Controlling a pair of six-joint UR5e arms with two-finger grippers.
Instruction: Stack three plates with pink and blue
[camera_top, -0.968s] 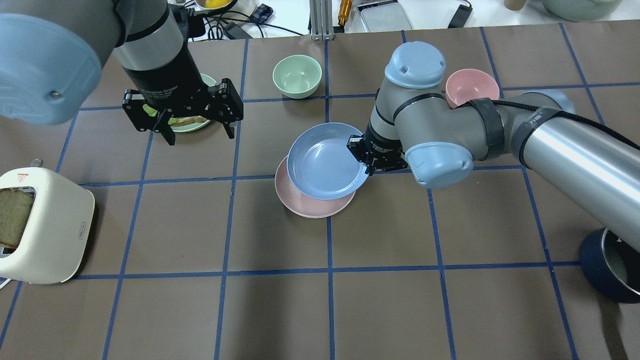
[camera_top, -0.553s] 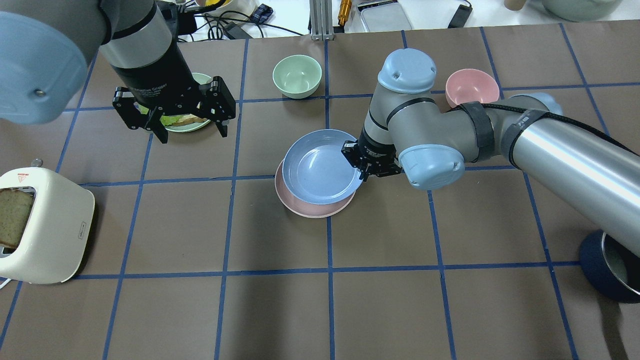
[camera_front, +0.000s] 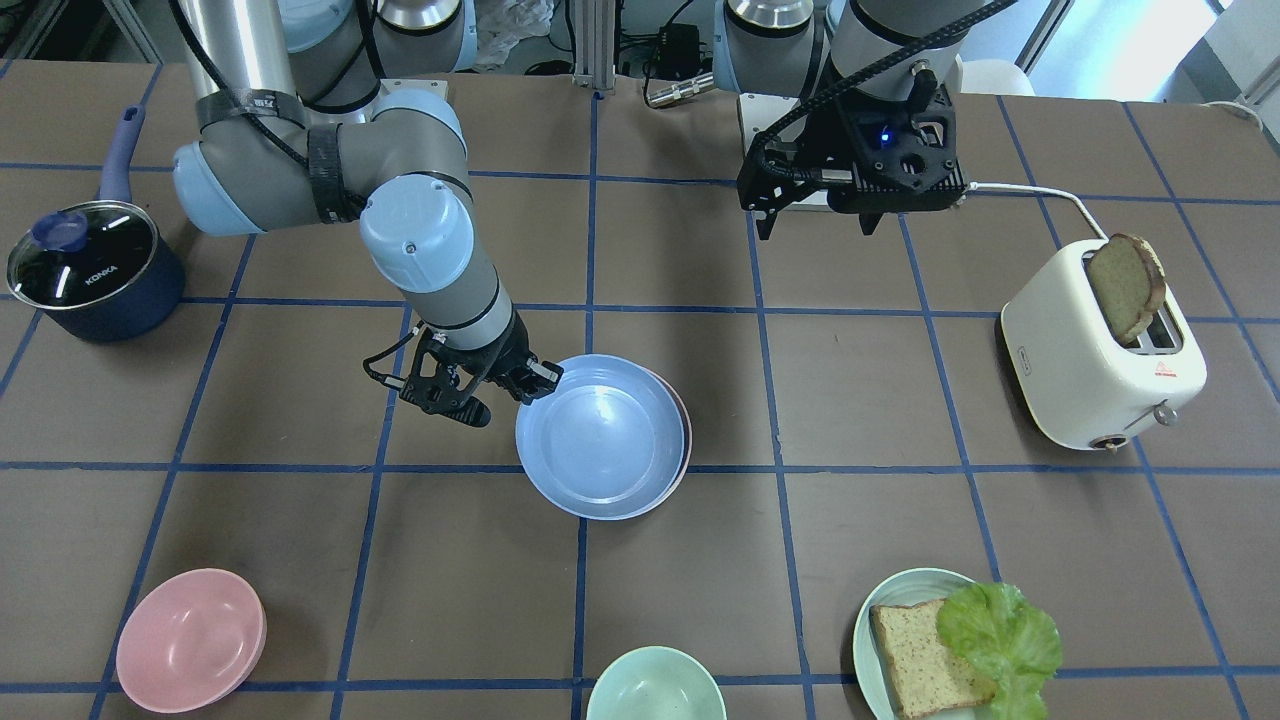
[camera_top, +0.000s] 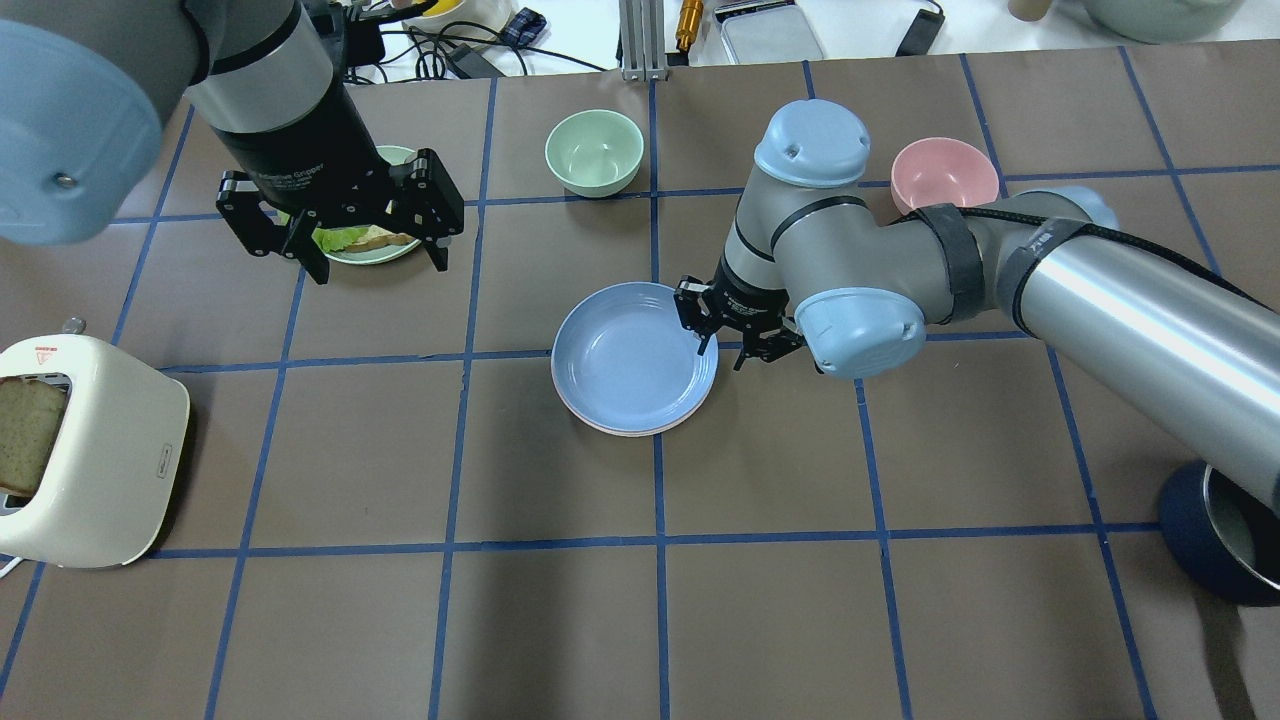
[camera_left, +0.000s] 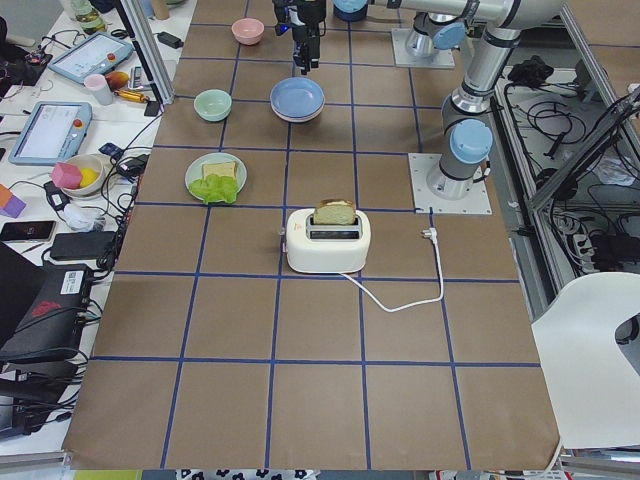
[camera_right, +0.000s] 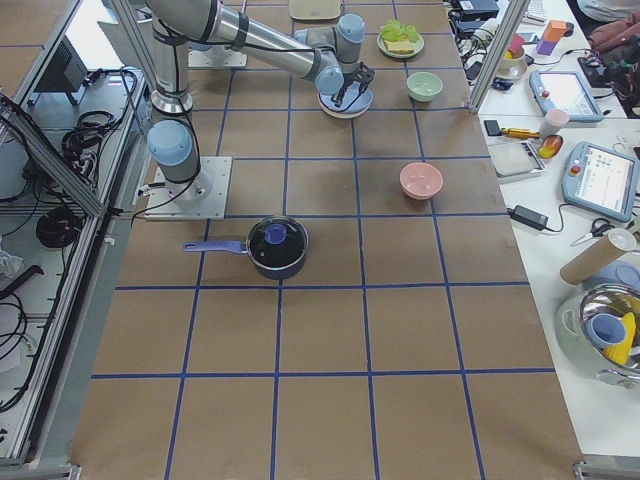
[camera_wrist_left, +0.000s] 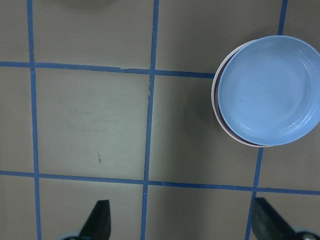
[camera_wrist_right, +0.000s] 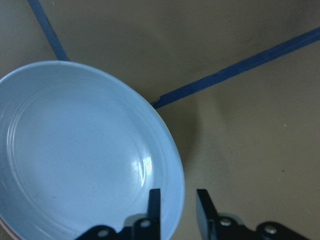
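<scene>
Plates near mid-table, over a crossing of blue tape lines: light blue plate (camera_top: 633, 357) seated on top of pale pink plate (camera_front: 688, 430), slightly offset, just a thin pink crescent showing along one edge. Both shallow, round and matte; faint concentric rings and a soft sheen in the blue well. Right gripper (camera_top: 720, 358) low at the blue plate's rim, jaws parted, one finger over the well and the other outside it, rim passing through the gap unpinched. Left gripper (camera_top: 380, 268) hanging high and well apart from the stack, jaws spread wide, holding nothing. Elsewhere, mint-green plate (camera_front: 868, 610) at the operators' edge, carrying a square bread slice (camera_front: 920, 665) with a ruffled lettuce leaf (camera_front: 1000, 630) lapping over it. Green bowl (camera_top: 594, 152) and pink bowl (camera_top: 944, 172), both small, deep, round and matte, well apart on the same far row. Toaster (camera_front: 1090, 370), a glossy cream box with rounded corners, holding a brown toast slice (camera_front: 1125, 285) upright and half out of its slot. Dark blue pot (camera_front: 90, 290) with a long handle, closed under a glass lid (camera_front: 80, 258) with a blue knob. Table (camera_top: 350, 640) covered in flat brown paper, gridded with blue tape.
</scene>
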